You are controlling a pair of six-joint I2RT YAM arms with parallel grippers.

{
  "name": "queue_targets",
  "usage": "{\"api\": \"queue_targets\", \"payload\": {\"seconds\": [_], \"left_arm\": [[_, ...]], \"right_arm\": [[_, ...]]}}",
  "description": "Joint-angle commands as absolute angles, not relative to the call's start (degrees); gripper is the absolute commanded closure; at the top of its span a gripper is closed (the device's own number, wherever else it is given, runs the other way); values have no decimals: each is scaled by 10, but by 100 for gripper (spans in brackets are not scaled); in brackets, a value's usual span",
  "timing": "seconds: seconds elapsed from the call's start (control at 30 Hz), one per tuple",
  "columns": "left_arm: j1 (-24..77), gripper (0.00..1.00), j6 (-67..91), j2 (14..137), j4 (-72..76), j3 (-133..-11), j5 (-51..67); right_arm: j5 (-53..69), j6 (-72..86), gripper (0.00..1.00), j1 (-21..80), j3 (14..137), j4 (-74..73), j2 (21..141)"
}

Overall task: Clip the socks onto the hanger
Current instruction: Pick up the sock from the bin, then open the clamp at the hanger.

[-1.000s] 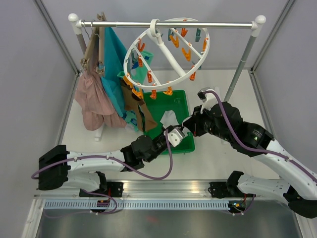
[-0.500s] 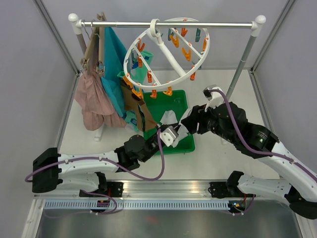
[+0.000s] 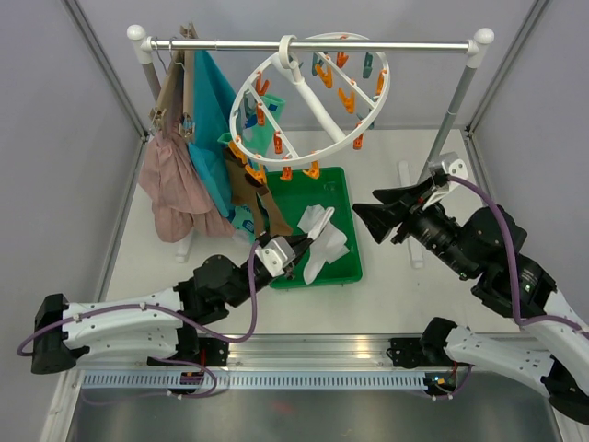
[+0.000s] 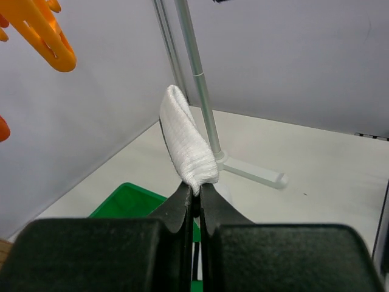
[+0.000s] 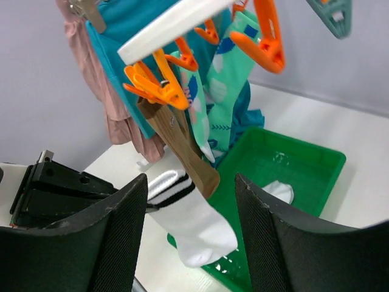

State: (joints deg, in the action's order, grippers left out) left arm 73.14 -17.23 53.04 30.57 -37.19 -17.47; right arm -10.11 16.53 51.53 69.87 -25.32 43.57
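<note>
above the green bin [image 3: 342, 189], my left hand [image 4: 194, 190] now pinches a white sock [image 4: 185, 140], lifted clear; my right hand [image 3: 380, 208] has backed off, spread wide. next, a free peg [image 3: 347, 97] on the hanger [image 3: 308, 97].

The setting is a robot lab cell, not a home. Plain grey panels [image 3: 46, 138] held by metal struts [image 3: 106, 69] close in a white desk [image 3: 405, 285]. Along the bottom of the frame an aluminium rail [image 3: 313, 348] carries two arms [image 3: 120, 318] [image 3: 502, 267] with bare purple cables [image 3: 252, 308]. At the top stands a clothes rack [image 3: 230, 43] with a hanger [image 3: 320, 109], set out as props.
</note>
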Motion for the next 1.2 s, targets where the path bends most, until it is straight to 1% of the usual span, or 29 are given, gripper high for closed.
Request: {"api": "queue_targets", "payload": {"seconds": [0.0, 0.27, 0.4, 0.5, 0.6, 0.73, 0.87, 0.93, 1.17], "left_arm": [[735, 98, -124, 497, 248, -374, -159], [735, 98, -69, 449, 151, -390, -205], [735, 98, -59, 430, 119, -393, -215], [734, 98, -58, 421, 107, -397, -219], [735, 98, -62, 416, 96, -402, -222], [734, 98, -66, 415, 83, -411, -221], [735, 98, -70, 417, 71, -423, -219], [735, 98, -74, 417, 67, -427, -216], [735, 98, -84, 408, 55, -432, -214]], "right_arm": [[-61, 118, 36, 516, 690, -166, 463], [-11, 54, 38, 518, 689, -76, 509], [-2, 5, 38, 522, 670, -37, 505], [47, -41, 37, 523, 644, -4, 501], [66, -64, 37, 523, 628, 23, 502], [75, -76, 40, 523, 621, 47, 515], [71, -89, 41, 523, 623, 69, 533], [67, -100, 44, 524, 626, 77, 540], [61, -123, 47, 523, 635, 100, 574]]}}
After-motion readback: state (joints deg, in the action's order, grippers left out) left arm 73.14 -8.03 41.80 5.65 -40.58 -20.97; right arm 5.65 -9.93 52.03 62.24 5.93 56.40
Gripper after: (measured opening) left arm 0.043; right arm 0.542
